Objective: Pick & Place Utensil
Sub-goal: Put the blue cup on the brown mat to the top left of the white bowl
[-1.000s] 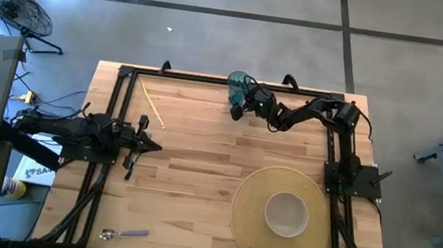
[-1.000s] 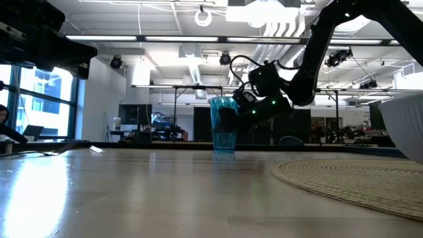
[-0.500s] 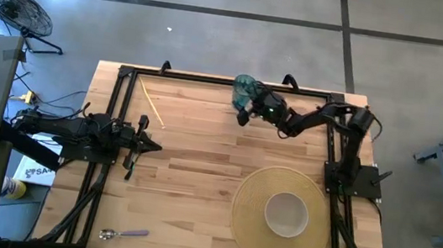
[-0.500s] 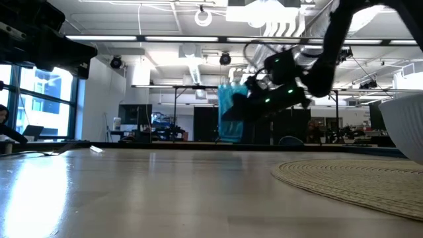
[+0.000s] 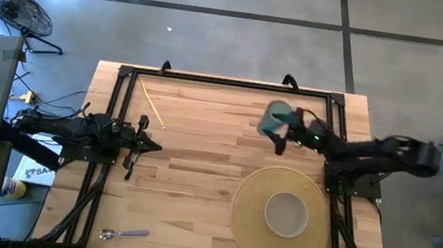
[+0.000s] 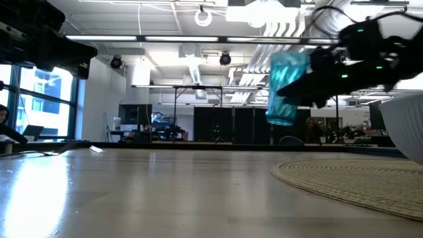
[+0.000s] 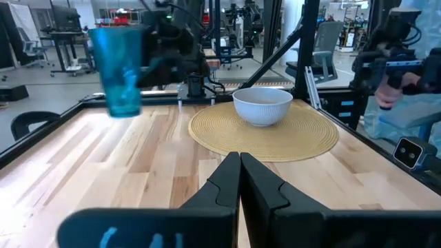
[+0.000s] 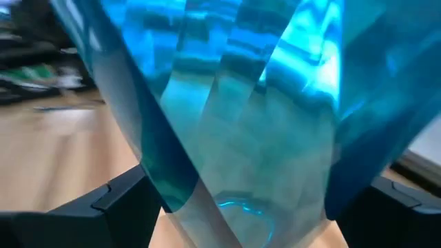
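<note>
Blue cup point(image 5: 274, 119) sits clamped in the right hand point(image 5: 281, 130), lifted above the table point(image 5: 201, 155).

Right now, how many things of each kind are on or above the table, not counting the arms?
Blue cup: 1
White bowl: 1
Woven placemat: 1
Spoon: 1
Thin wooden stick: 1
Total: 5

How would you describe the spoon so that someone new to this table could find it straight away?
Start from the wooden table and go to its near edge on the left arm's side, well away from the round woven mat. The spoon lies flat there alone: shiny metal bowl, pale lilac handle, unlike the thin yellow stick at the far side.
</note>
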Tool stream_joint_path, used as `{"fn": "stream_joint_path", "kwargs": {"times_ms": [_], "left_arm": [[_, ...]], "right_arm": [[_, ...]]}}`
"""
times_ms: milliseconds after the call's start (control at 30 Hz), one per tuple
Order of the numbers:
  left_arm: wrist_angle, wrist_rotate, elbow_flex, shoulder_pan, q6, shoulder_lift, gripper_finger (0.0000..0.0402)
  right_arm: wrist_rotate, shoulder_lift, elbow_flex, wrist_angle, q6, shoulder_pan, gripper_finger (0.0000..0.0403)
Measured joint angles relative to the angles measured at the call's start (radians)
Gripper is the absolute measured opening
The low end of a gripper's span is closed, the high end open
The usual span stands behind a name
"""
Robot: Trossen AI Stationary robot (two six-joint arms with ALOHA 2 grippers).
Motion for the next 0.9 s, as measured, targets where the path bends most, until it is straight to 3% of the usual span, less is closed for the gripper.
{"fn": "stream_joint_path", "kwargs": {"times_ms": [167, 267, 367, 600, 900], "left_arm": [[0.000, 0.000, 0.000, 0.000, 0.000, 0.000, 0.0001], [0.000, 0.000, 0.000, 0.000, 0.000, 0.000, 0.0001], [0.000, 0.000, 0.000, 0.000, 0.000, 0.000, 0.0001], [0.000, 0.000, 0.000, 0.000, 0.000, 0.000, 0.0001], [0.000, 0.000, 0.000, 0.000, 0.000, 0.000, 0.0001]], "right_arm": [[-0.111, -0.204, -0.133, -0.042, 0.043, 0.014, 0.0343], [-0.214, -0.295, -0.119, -0.220, 0.044, 0.021, 0.0343], [-0.279, -0.346, -0.096, -0.337, 0.032, 0.028, 0.0343], [-0.529, -0.401, -0.091, -0.343, 0.030, 0.029, 0.0343], [-0.478, -0.321, -0.091, -0.373, -0.098, 0.174, 0.0343]]}}
